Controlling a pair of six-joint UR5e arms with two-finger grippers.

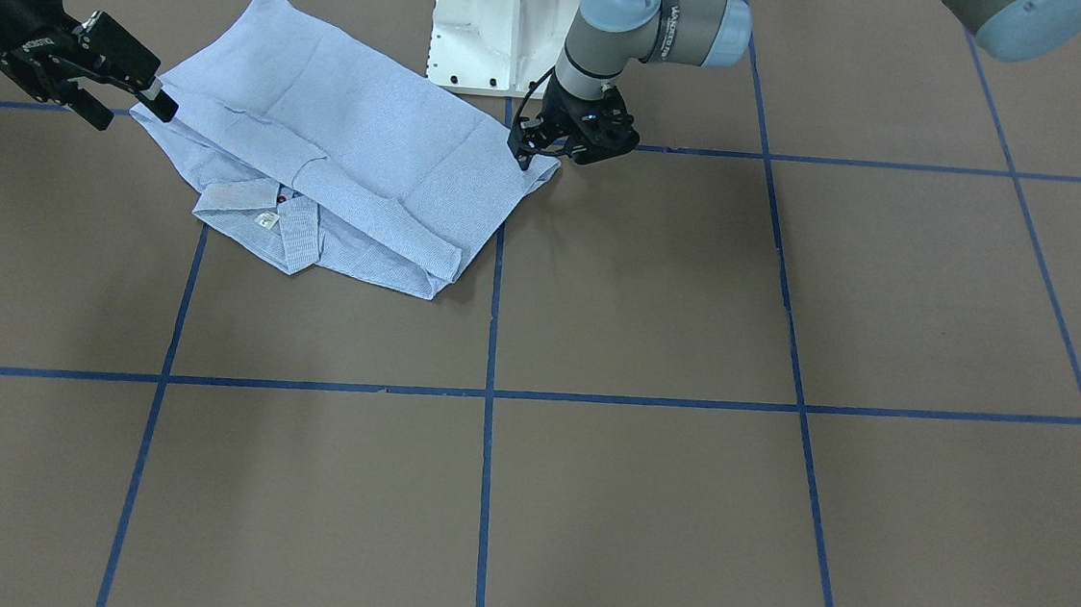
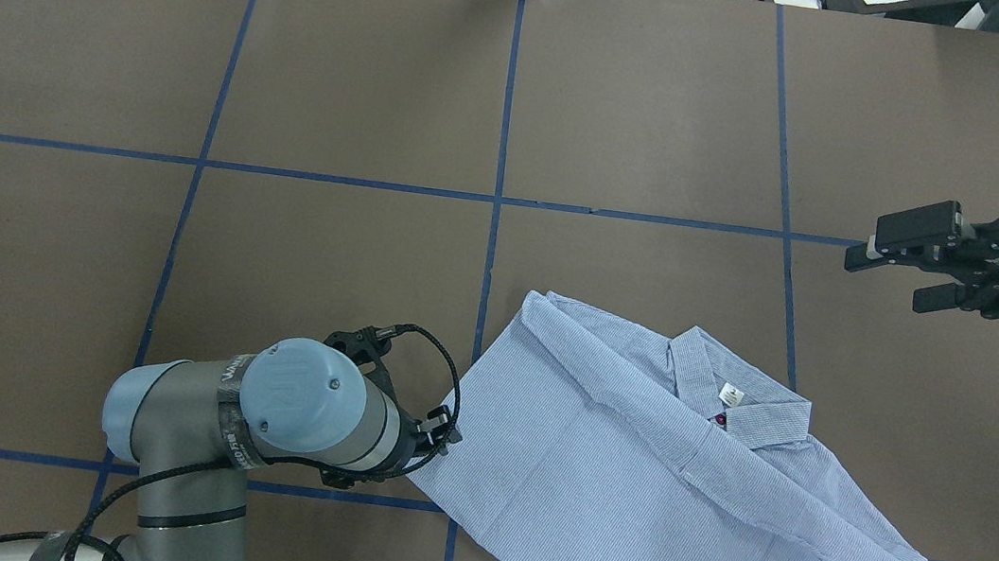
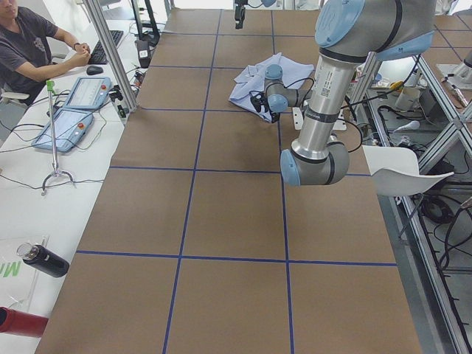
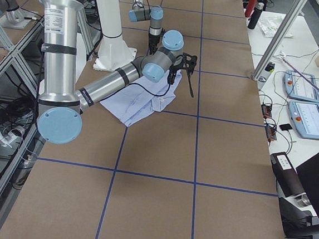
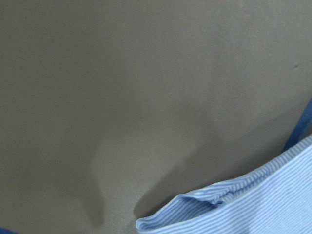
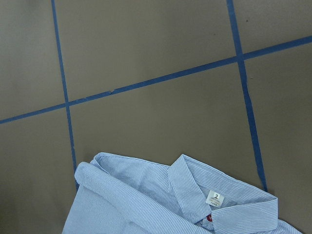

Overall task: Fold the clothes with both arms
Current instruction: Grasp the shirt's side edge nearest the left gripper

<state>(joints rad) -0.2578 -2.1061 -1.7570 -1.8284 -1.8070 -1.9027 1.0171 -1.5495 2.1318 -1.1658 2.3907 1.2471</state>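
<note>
The light blue striped shirt (image 1: 349,163) lies folded on the brown table near the robot's base, collar and neck label (image 2: 730,395) facing up. My left gripper (image 1: 552,158) points down at the shirt's corner on the robot's left; its jaws look open and the cloth lies flat under it. The left wrist view shows only that folded shirt edge (image 5: 253,204) on the table. My right gripper (image 2: 886,278) is open and empty, held above the table beyond the shirt's other end. The right wrist view looks down on the collar (image 6: 214,198).
The white pedestal base (image 1: 500,21) stands just behind the shirt. Blue tape lines (image 1: 490,391) divide the brown table into squares. An operator (image 3: 29,44) sits at a side desk with control pendants (image 3: 70,110). A metal frame post (image 4: 278,35) stands at the table's far edge.
</note>
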